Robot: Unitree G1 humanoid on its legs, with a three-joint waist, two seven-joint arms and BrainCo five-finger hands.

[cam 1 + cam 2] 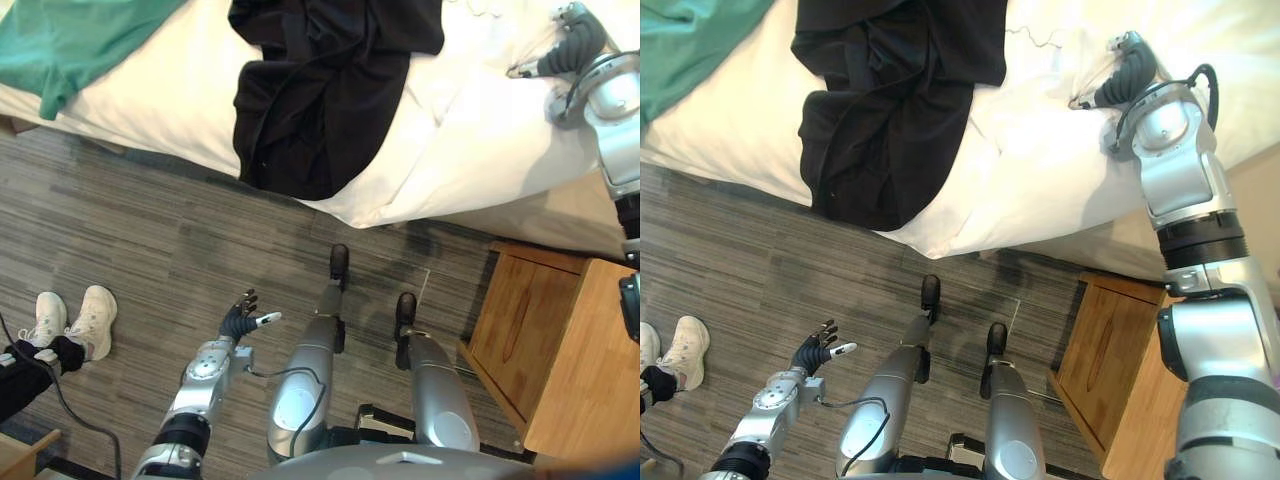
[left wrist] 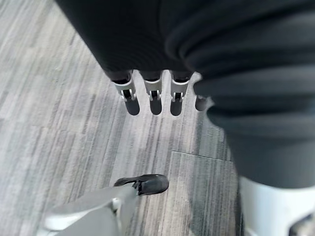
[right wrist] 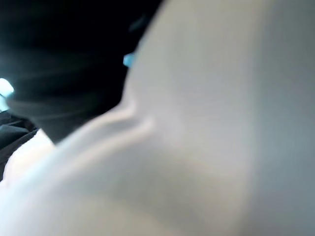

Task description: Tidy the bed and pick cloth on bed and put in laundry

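A black cloth (image 1: 320,90) lies crumpled on the white bed (image 1: 470,140), one end hanging over its edge, left of the right hand (image 1: 572,48). A green cloth (image 1: 70,40) lies farther left, well apart from that hand.

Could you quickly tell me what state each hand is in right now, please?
Left hand: open, empty, over the grey wood-look floor.
Right hand: at the white bed cover; cannot be told.
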